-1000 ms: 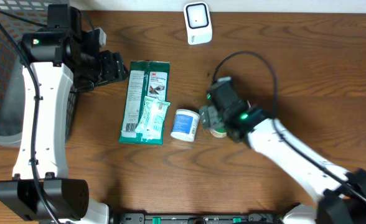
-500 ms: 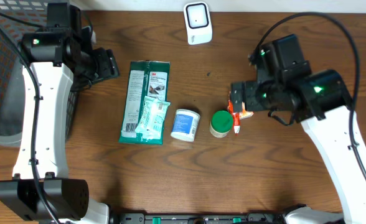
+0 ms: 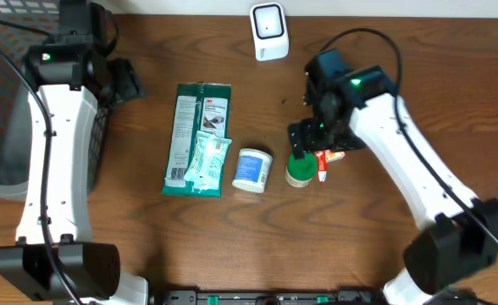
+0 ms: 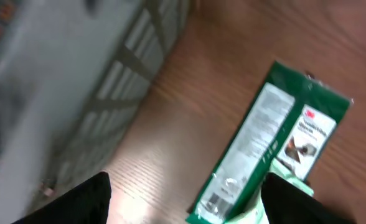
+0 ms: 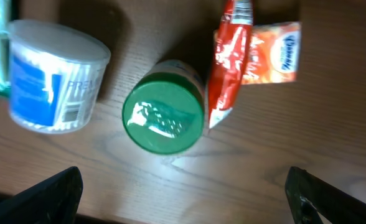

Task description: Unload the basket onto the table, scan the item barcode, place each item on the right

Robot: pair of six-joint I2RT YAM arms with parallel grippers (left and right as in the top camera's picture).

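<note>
Wooden tabletop (image 3: 232, 246): my right gripper (image 5: 183, 199) hangs spread wide and empty above the green-lidded round jar (image 5: 163, 116).
It stands between a white plastic tub (image 5: 52, 78) and a red sachet (image 5: 229, 59); I should descend straight, my 2 fingers (image 5: 52, 199) clearing both.

White arm links (image 3: 58, 169), black joints (image 3: 73, 72), fingers (image 5: 52, 193), cables (image 3: 359, 31); green LEDs (image 3: 46, 57)
</note>
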